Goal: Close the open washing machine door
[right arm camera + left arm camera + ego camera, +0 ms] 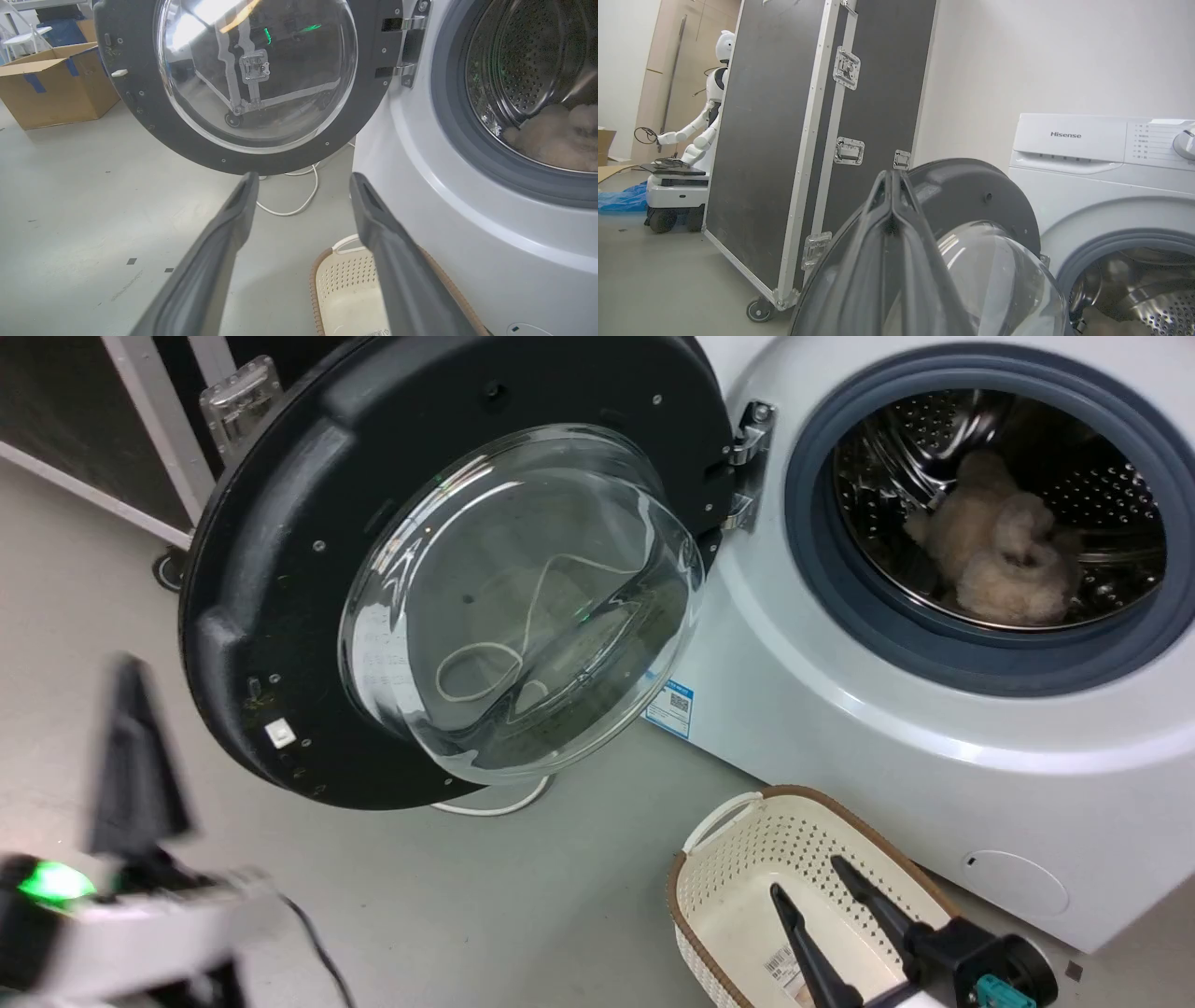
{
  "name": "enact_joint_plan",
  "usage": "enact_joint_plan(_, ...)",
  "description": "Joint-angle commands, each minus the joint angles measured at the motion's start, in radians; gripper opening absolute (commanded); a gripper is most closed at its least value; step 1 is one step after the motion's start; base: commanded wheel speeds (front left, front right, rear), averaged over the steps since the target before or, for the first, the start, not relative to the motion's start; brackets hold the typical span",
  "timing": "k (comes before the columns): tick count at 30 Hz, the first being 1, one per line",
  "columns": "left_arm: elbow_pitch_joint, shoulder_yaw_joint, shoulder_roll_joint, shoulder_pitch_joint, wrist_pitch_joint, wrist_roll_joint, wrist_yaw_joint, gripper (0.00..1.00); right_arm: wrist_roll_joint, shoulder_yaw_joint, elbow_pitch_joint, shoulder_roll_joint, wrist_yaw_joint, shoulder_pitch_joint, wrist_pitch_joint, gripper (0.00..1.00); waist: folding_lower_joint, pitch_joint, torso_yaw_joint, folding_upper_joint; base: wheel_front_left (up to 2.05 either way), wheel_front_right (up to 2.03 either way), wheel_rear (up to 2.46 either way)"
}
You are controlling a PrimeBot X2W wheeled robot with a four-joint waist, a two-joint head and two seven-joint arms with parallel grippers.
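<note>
At eight o'clock in the head view, the left gripper (131, 677) is a motion-smeared wedge with no clear outline. The washing machine door (271, 616) loses its upper rim past the twelve o'clock edge; its glass bowl (523, 607) covers part of the blue sticker (674, 705), whose print is too small to read. The washing machine (840, 737) runs off at three o'clock. The basket (709, 882) is cut off at five o'clock. A pale fluffy heap (999, 560) in the drum (1102, 476) cannot be identified.

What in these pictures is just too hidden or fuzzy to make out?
Left gripper: motion-blurred in the head view.
Blue sticker: print too small, head view.
Fluffy item in the drum: kind unclear, head view.
Basket: cut by the head view's bottom edge, behind the right gripper.
</note>
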Motion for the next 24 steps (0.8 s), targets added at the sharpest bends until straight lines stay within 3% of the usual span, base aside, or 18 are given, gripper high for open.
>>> enact_joint_plan(1,-0.001,0.015,0.009,-0.021,-0.008,-0.009,-0.009,0.0,0.001,0.001,0.005,-0.003,0.001,0.013,-0.009,1.0,0.0,-0.001,0.004,0.0,0.0,0.0,0.0)
enact_joint_plan(5,0.083,0.115,0.06,-0.163,-0.005,-0.123,-0.041,0.0,-0.007,-0.008,0.001,0.004,0.001,0.031,-0.01,1.0,0.0,0.001,0.002,0.0,0.0,0.0,0.0)
enact_joint_plan(9,0.201,0.14,0.202,-0.302,0.078,-0.145,-0.059,0.0,-0.019,-0.031,-0.012,0.005,0.001,0.041,-0.01,1.0,0.0,0.018,-0.009,0.0,0.0,0.0,0.0)
enact_joint_plan(12,0.3,0.181,0.245,-0.391,0.141,-0.22,-0.06,0.0,-0.025,-0.029,-0.024,-0.003,0.001,0.036,-0.01,1.0,0.0,0.043,-0.035,0.0,0.0,0.0,0.0)
enact_joint_plan(18,0.536,0.301,0.266,-0.557,0.35,-0.478,-0.016,0.0,-0.022,-0.017,-0.034,-0.029,0.001,0.03,-0.01,1.0,0.0,0.087,-0.07,0.0,0.0,0.0,0.0)
enact_joint_plan(24,0.724,0.359,0.324,-0.639,0.524,-0.598,0.04,0.0,-0.008,0.015,-0.024,-0.053,0.001,0.002,-0.01,1.0,0.0,0.113,-0.107,0.0,0.0,0.0,0.0)
